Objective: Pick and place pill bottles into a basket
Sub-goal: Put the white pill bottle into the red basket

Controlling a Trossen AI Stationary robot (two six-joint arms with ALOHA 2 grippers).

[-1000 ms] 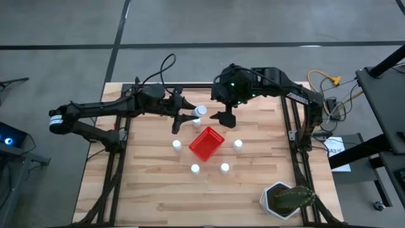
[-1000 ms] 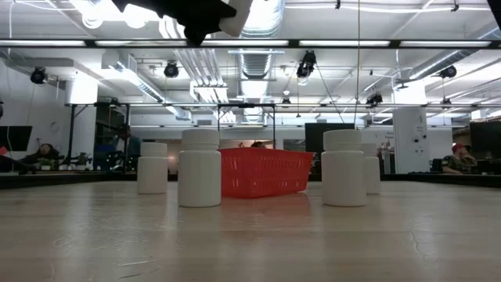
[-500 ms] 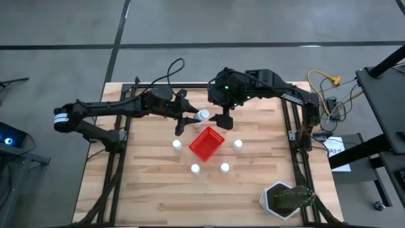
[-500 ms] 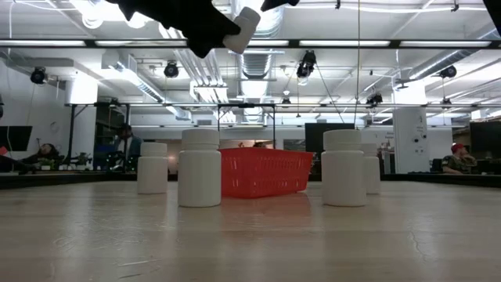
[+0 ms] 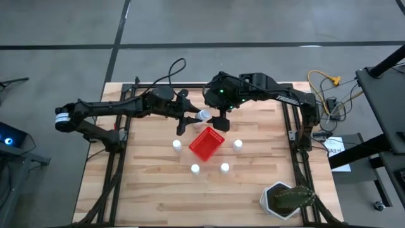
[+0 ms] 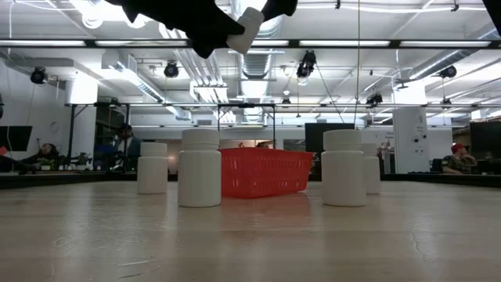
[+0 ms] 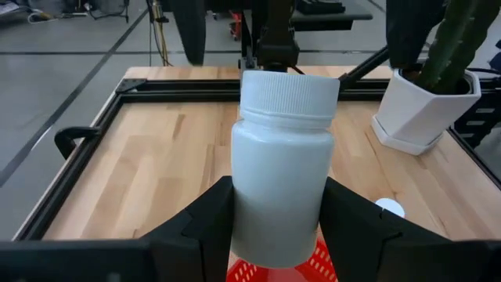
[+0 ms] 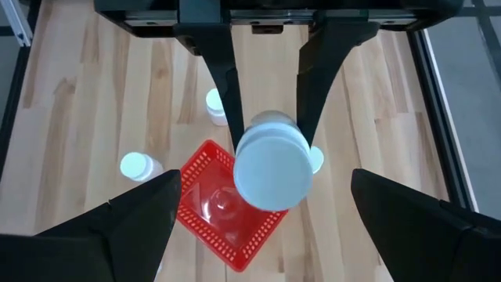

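My left gripper (image 5: 197,116) is shut on a white pill bottle (image 5: 202,115), high above the far corner of the red basket (image 5: 207,144). The low view shows that bottle (image 6: 249,27) tilted, far above the table. My right gripper (image 5: 220,119) hangs open just right of the held bottle. In its wrist view its wide-spread fingers (image 8: 117,227) stand on either side of the bottle's cap (image 8: 272,168) without touching. Several more bottles stand upright on the table around the basket, such as two on its near side (image 5: 195,168) (image 5: 224,168). My left gripper pinches the bottle's body (image 7: 278,211) between its two fingers (image 7: 205,227), below the cap. The fingers come from the table's left side and lie across the bottle. The bottle is lifted clear and tilted, its cap (image 7: 288,92) pointing away from the gripper toward the right arm.
A white pot with a green plant (image 5: 286,199) stands at the near right corner. Bottles stand left (image 5: 177,145) and right (image 5: 238,145) of the basket. A black frame (image 5: 294,126) runs along the table's sides.
My left gripper has carried the bottle a little toward the table's right and near edges, over the basket's far corner, and the bottle has stayed tilted. My right gripper has moved down a little, close to the held bottle.
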